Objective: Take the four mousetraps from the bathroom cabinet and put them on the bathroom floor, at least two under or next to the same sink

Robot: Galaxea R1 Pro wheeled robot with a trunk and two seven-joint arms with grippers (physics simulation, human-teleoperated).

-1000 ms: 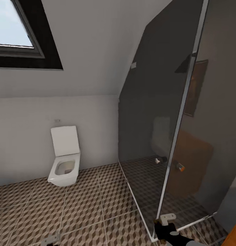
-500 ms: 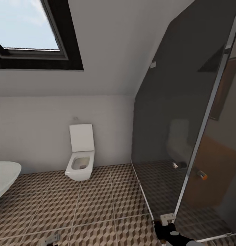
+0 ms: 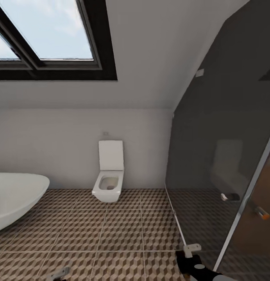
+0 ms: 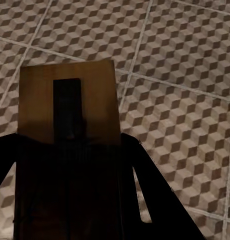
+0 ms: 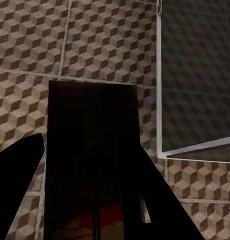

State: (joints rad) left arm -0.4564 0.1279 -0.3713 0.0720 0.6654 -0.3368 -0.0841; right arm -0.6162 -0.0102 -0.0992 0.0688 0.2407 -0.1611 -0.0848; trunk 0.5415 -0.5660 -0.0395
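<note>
Head view shows you the bathtub (image 3: 13, 197) at near left on the bathroom floor (image 3: 123, 230), the toilet (image 3: 108, 179) far, while each wrist view has its gripper clenched on a mousetrap (image 4: 70, 107) (image 5: 92, 150).

White walls, sloped ceiling with dark-framed skylight (image 3: 45, 35); white toilet (image 3: 109, 175); smoked-glass shower screen (image 3: 224, 156)

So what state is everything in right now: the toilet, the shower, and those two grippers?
toilet: lid upright, bowl open.
shower glass: standing closed on the floor tiles.
left gripper: shut on a mousetrap.
right gripper: shut on a second mousetrap, in shadow.
bathtub: looks dry.
</note>
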